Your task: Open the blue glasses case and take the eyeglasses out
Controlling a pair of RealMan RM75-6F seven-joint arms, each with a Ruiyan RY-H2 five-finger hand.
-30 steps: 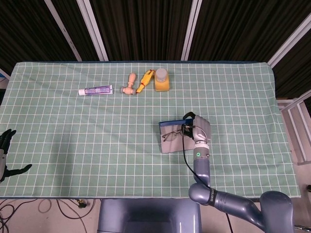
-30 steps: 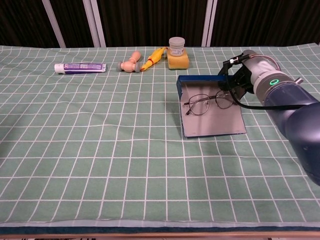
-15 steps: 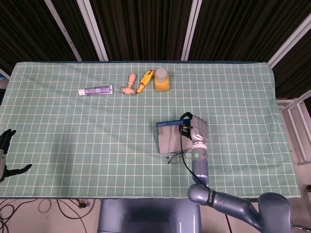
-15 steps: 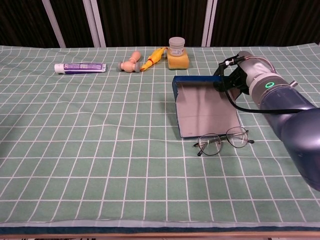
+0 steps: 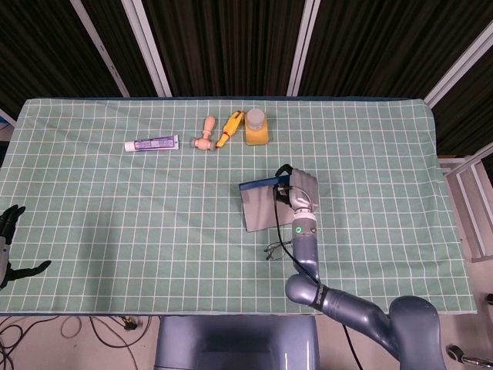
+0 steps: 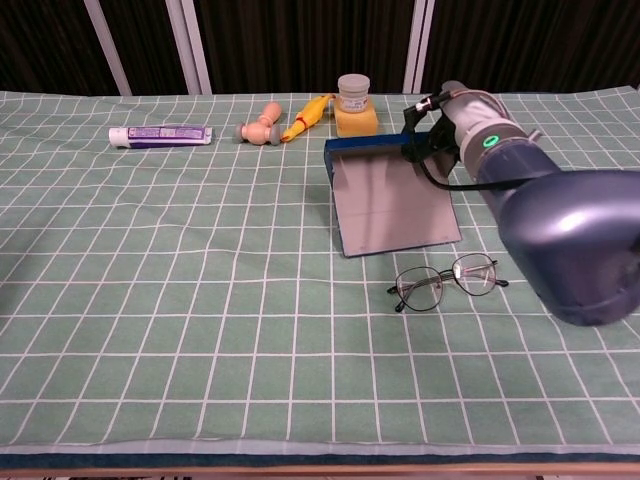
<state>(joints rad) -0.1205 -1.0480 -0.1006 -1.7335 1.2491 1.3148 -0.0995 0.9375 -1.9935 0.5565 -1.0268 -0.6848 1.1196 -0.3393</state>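
The blue glasses case [image 5: 258, 208] [image 6: 390, 200] is held open and tilted, its grey lining facing up and its blue lid edge at the back. My right hand [image 5: 300, 189] [image 6: 440, 125] grips the case at its back right corner. The thin-framed eyeglasses [image 5: 276, 249] [image 6: 447, 280] lie on the green checked cloth just in front of the case, touching neither the case nor the hand. My left hand [image 5: 9, 239] hangs off the table's near left corner, fingers apart and holding nothing; the chest view does not show it.
Along the back of the table lie a toothpaste tube [image 5: 152, 143] [image 6: 160, 134], a wooden toy [image 5: 205, 133] [image 6: 260, 128], a yellow rubber chicken [image 5: 229, 127] [image 6: 308, 117] and a white jar [image 5: 256, 127] [image 6: 355, 105], the jar just behind the case.
The eyeglasses have left the case and now lie on the cloth in front of it. My right hand has shifted the open case to the left and towards the back.
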